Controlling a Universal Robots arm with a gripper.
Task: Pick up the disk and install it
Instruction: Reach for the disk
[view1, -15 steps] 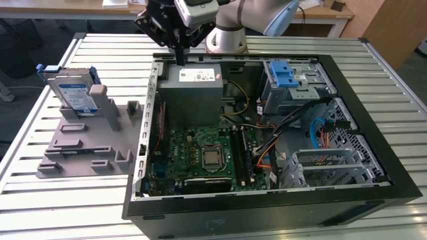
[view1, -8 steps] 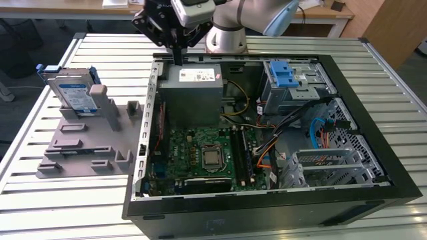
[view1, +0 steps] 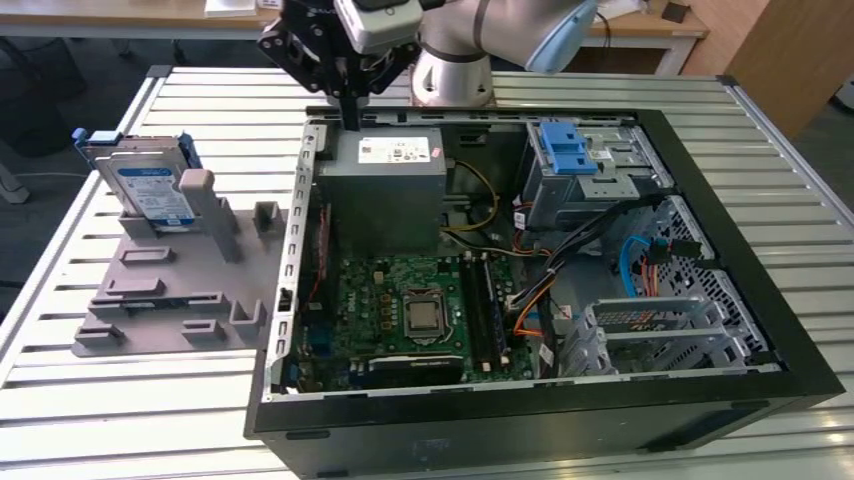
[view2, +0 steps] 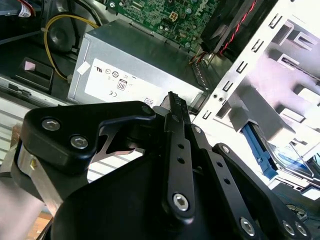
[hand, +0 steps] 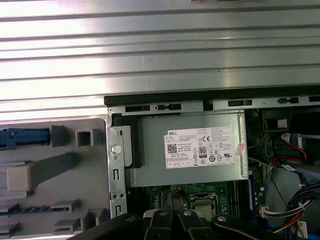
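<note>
The disk (view1: 147, 187), silver with a blue-and-white label and a blue bracket, stands on edge in a grey fixture (view1: 160, 300) on the exterior view's left, beside the open computer case (view1: 534, 400). Its blue bracket also appears in the second wrist view (view2: 260, 150) and in the first wrist view (hand: 25, 137). My gripper (view1: 351, 118) hangs over the case's back edge, just above the grey power supply (view1: 387, 190). It is shut with nothing between the fingers, well apart from the disk. Its black fingers meet at one tip in both wrist views (view2: 172, 96) (hand: 172, 197).
Inside the case lie a green motherboard (view1: 414, 300), loose cables (view1: 627, 260) and a metal drive cage (view1: 601, 170) with a blue ridged latch (view1: 567, 150) at the back on the exterior view's right. Everything rests on a slatted metal table (view1: 134, 400).
</note>
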